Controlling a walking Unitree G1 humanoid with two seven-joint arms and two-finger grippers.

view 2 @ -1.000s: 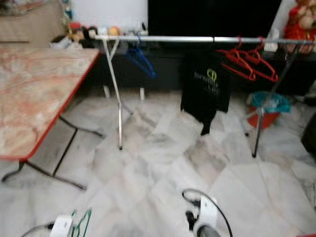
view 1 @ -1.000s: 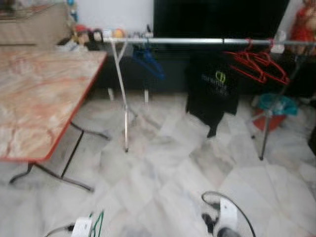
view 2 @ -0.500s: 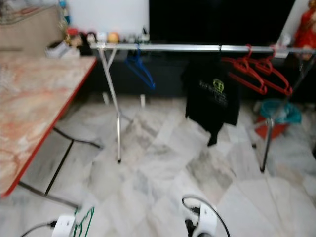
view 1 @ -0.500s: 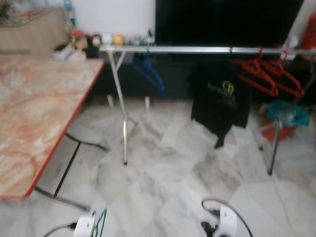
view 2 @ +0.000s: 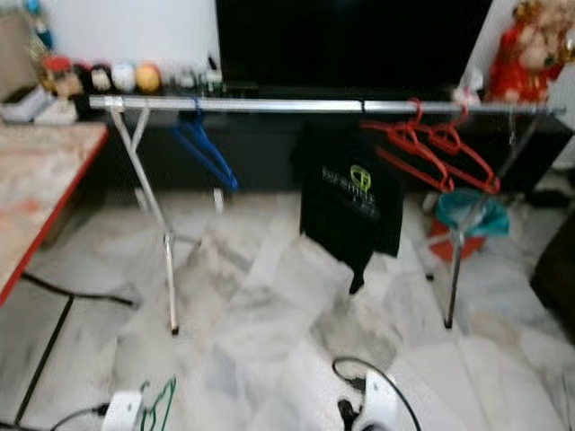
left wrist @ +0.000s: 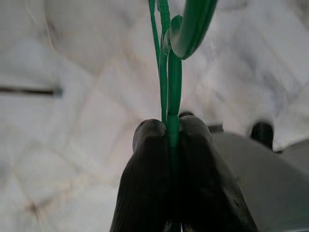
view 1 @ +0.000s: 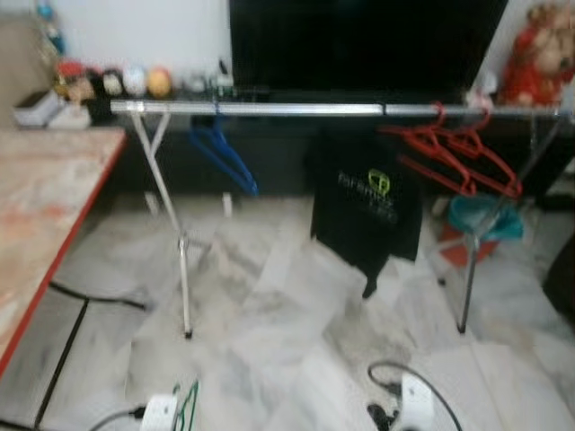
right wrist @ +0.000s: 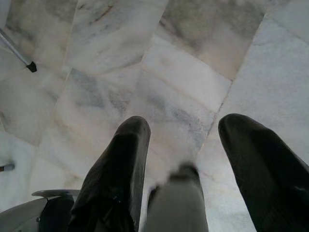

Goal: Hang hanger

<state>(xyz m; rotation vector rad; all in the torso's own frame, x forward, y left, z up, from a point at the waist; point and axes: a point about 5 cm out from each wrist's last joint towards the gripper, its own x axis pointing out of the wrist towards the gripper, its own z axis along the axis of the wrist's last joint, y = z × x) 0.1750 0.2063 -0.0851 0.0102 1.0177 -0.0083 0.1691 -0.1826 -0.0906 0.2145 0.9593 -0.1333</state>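
Rail [view 1: 296, 109] is our landmark: a silver bar on crossed legs, running across the room ahead of us, still well apart from where we stand. We carry the green hanger [left wrist: 166, 63] low in the left gripper [left wrist: 171, 133], jaws clamped tight on its thin wire just under the hook, so the hook stays free above the fingers to drop over the rail; in the head views it shows as a green loop near the floor, well short of the rail. The right gripper [right wrist: 186, 145] hangs idle over the marble floor [view 1: 269, 314] with its jaws apart, holding nothing. On the rail, a blue hanger [view 1: 225, 157] hangs near its left end, a black T-shirt [view 1: 368, 206] about the middle, and a bunch of red hangers [view 1: 454, 157] toward the right end. We judge the bare stretch of rail between the blue hanger and the shirt the likeliest spot. Left of the rail stands a red-edged surface [view 1: 45, 206] with a marbled top, whose corner we should keep off when closing in. Behind the rail sits a dark screen [view 1: 359, 45]; under its right end, a teal basin [view 1: 485, 215].
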